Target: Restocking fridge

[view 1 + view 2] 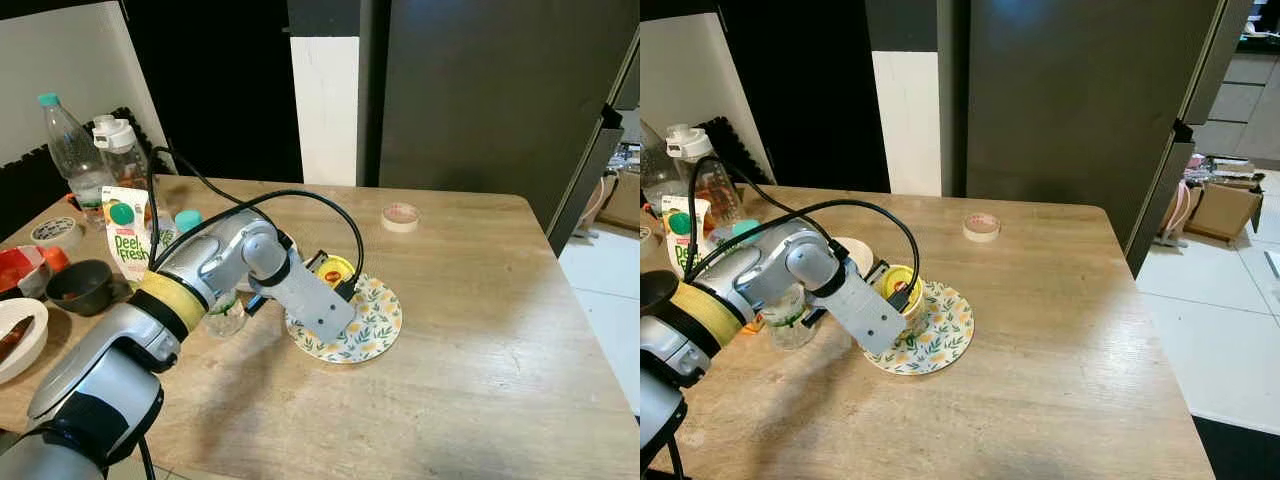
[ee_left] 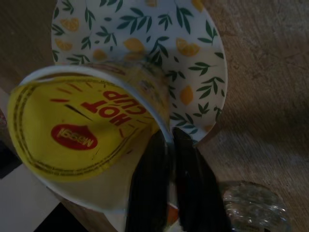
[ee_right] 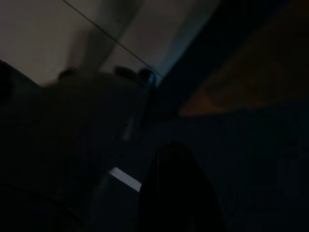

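Noodle cup (image 2: pixel 82 140) — a yellow "Hot Cup" with a red logo on its lid — sits tilted on the floral plate (image 1: pixel 375 330), and the left gripper (image 2: pixel 169 140) has its two black fingers (image 2: pixel 193 183) pinched together on the cup's rim, the lip caught between them. The left arm (image 1: pixel 200 275) reaches forward and inward across the wooden table (image 1: pixel 480 340), elbow bent, the silver wrist angled down over the plate so that it covers most of the cup from the head camera; a yellow sliver of lid shows past the wrist there. The left wrist view gives the lid print and the closed grip plainly, and also a clear glass jar (image 2: pixel 253 210) just beside the fingers. The right wrist view is very dark; a black fingertip of the right gripper (image 3: pixel 178 193) can perhaps be made out — whether it is open or closed I cannot tell. Further out, on the robot's left, stand a juice carton (image 1: pixel 128 235), two bottles (image 1: pixel 75 150) and a dark bowl (image 1: pixel 82 285). A tape roll (image 1: pixel 401 216) lies well apart, toward the fridge (image 1: pixel 490 90).
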Tool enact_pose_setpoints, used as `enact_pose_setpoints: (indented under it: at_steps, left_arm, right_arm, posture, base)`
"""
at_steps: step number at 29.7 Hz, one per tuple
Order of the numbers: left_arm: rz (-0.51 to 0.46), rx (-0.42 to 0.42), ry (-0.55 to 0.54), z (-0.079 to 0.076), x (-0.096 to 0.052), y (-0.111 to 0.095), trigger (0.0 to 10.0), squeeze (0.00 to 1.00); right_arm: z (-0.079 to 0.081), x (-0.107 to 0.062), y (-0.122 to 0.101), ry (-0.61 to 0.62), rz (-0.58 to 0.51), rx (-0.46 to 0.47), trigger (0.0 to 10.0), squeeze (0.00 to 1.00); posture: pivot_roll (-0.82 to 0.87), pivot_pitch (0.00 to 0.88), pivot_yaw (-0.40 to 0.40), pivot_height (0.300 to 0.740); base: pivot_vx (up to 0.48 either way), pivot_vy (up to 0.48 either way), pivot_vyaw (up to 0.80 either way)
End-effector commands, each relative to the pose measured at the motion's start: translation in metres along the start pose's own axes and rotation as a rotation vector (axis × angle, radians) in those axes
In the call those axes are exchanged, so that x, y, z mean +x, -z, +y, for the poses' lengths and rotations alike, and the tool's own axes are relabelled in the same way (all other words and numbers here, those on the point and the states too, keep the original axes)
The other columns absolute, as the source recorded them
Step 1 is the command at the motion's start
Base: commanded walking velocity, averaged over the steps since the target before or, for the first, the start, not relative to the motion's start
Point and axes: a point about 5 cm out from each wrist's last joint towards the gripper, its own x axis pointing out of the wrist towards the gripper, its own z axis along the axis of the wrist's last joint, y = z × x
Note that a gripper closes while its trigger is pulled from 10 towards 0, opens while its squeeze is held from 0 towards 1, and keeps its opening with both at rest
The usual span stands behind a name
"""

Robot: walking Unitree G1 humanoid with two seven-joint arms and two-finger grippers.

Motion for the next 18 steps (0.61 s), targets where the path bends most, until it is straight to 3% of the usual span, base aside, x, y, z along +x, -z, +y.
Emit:
enact_pose_setpoints:
  at_steps: [1,3,4,18]
  left_arm:
    - [-0.001,0.022,-0.004,-0.0008,0.0023,-0.0021,10.0,1.0]
    - [0.001,0.029,-0.013,0.0001,0.0025,-0.0029,10.0,1.0]
    - [0.005,0.034,-0.015,0.0003,0.0025,-0.0035,10.0,0.0]
    - [-0.006,0.062,-0.001,0.001,0.008,-0.0106,10.0,0.0]
  right_arm:
    - [0.0077,0.0007,0.0093,-0.026,0.038,0.005,10.0,0.0]
    - [0.0076,0.0007,0.0089,-0.026,0.038,0.005,10.0,0.0]
    - [0.0066,0.0006,0.0084,-0.025,0.038,0.006,10.0,0.0]
    - [0.0003,-0.0006,0.0092,-0.004,0.048,0.007,10.0,0.0]
  posture:
    - [-0.11,0.0,0.059,0.74]
    - [-0.11,0.0,0.059,0.74]
    - [-0.11,0.0,0.06,0.74]
    - [-0.11,0.0,0.061,0.74]
  base:
    - [0.0,0.0,0.0]
    - [0.0,0.0,0.0]
    - [0.0,0.0,0.0]
    - [0.0,0.0,0.0]
